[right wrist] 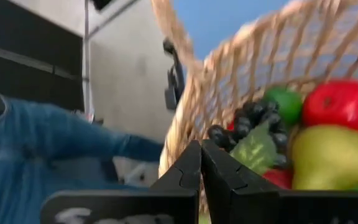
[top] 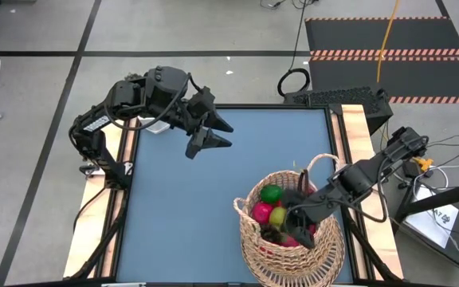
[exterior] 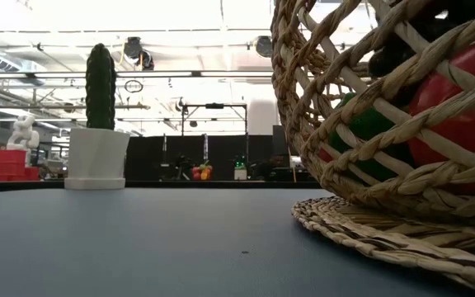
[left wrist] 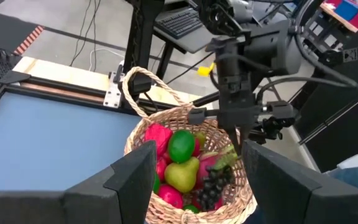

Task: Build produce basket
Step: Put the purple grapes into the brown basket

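The tan wicker basket (top: 293, 239) stands on its flat base at the table's near right, its loop handle (left wrist: 135, 87) upright. It holds the produce: a green lime (left wrist: 181, 145), a yellow pear (left wrist: 182, 174), pink fruit (left wrist: 157, 137), a red apple (right wrist: 344, 102) and a dark grape bunch (left wrist: 213, 183). My right gripper (top: 296, 218) is shut on the leaf of the grape bunch and slants down over the basket's right part, above the grapes. My left gripper (top: 213, 134) hangs open above the table's far left, facing the basket (left wrist: 197, 149).
A green cactus (exterior: 100, 87) in a white pot (exterior: 96, 157) stands at the table's far edge. Blue tabletop (top: 182, 223) lies open left of the basket. A person's blue sleeve (right wrist: 42, 143) shows beyond the table's near side. A keyboard (top: 341, 96) lies behind the table.
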